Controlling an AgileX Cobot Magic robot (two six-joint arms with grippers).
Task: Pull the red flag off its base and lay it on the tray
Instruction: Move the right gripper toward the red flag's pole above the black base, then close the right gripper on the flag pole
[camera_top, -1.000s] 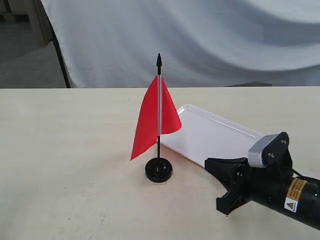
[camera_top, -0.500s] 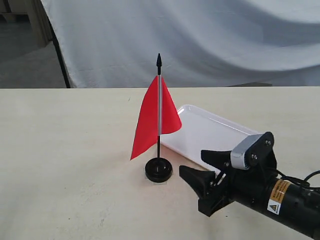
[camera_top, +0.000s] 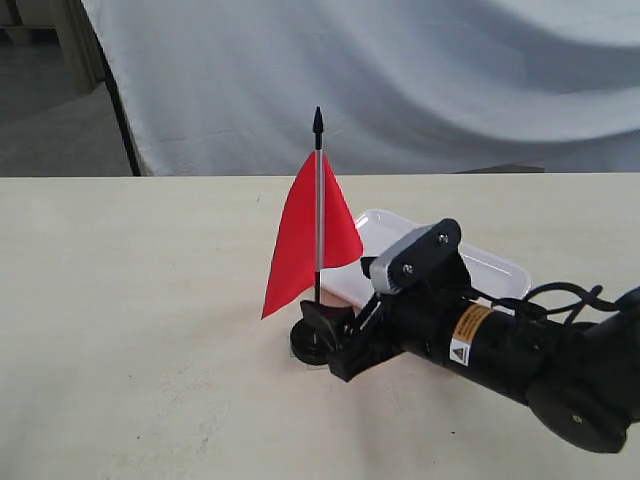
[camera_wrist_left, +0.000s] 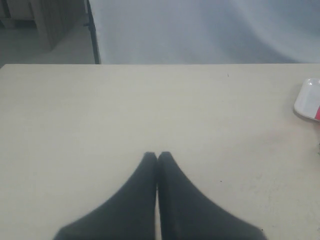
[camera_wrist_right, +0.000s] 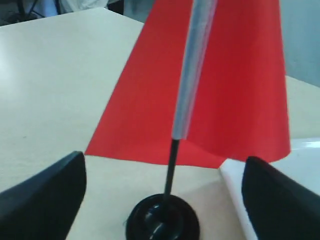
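Observation:
The red flag (camera_top: 303, 238) stands upright on its thin pole (camera_top: 319, 190) in the round black base (camera_top: 304, 346), left of the white tray (camera_top: 497, 270). My right gripper (camera_top: 338, 287) is open and low at the base, one finger on each side of the pole. In the right wrist view the black fingers (camera_wrist_right: 50, 195) flank the pole (camera_wrist_right: 192, 75) and base (camera_wrist_right: 162, 220) without touching, with the red cloth (camera_wrist_right: 230, 100) above and the tray (camera_wrist_right: 300, 165) beside it. My left gripper (camera_wrist_left: 158, 156) is shut and empty over bare table, with the tray corner (camera_wrist_left: 307, 97) far off to its side.
The light wooden table (camera_top: 130, 300) spreads wide to the left of the flag. A white cloth backdrop (camera_top: 420, 80) hangs behind the far edge, with a dark post (camera_top: 120, 120) at its left. The right arm's body (camera_top: 500, 345) and cable lie across the tray's near side.
My right gripper has travelled left across the table from the tray's near side to the flag, and its open fingers now straddle the pole above the base. The flag has not moved.

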